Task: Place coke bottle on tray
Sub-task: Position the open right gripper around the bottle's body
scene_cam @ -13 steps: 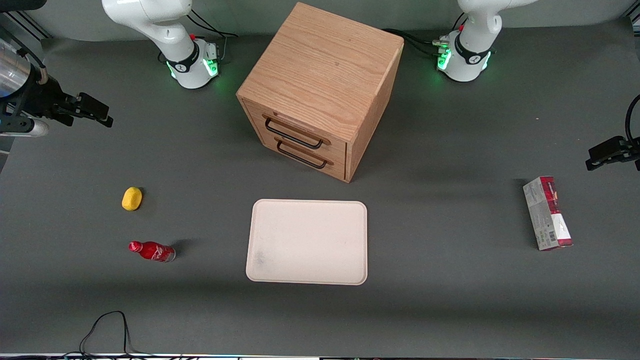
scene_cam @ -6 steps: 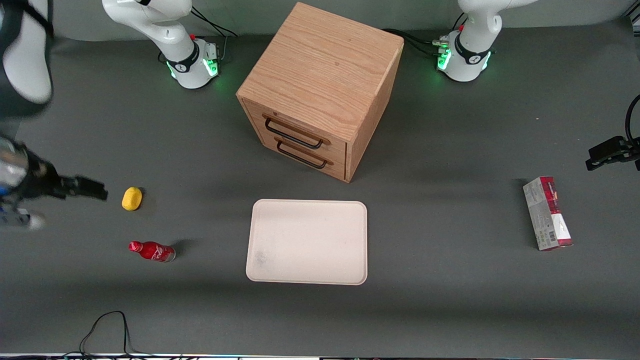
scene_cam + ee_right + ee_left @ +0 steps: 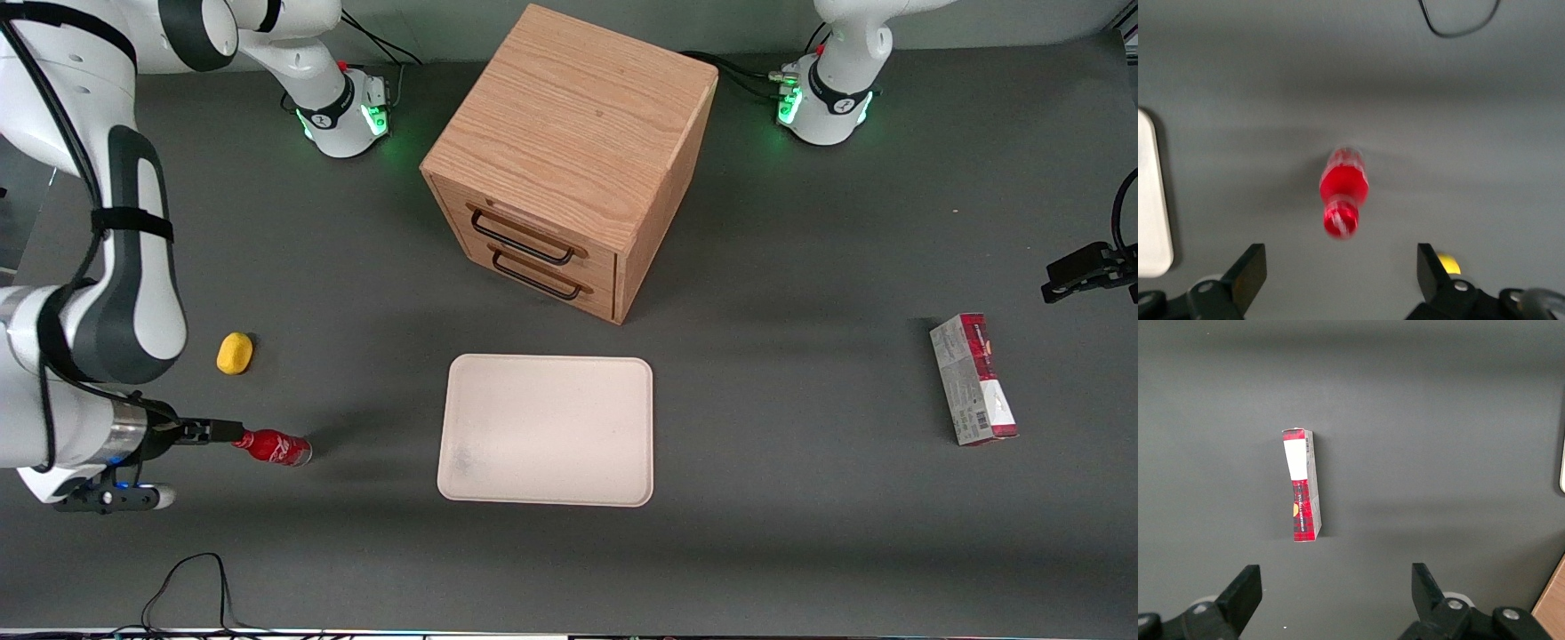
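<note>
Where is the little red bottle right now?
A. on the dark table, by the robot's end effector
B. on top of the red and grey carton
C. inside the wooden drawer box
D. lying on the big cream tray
A: the small red bottle sits on the dark grey table, apart from the cream rectangular tray, with the open end effector at its cap.

coke bottle (image 3: 1343,192): blurred at my wrist, lettering unreadable | my hand (image 3: 1340,275): only fingertips in frame, rest cut off | tray (image 3: 1153,200): cut by the edge

tool (image 3: 227,433) at coke bottle (image 3: 274,447) cap, tray (image 3: 546,430) well apart
</note>
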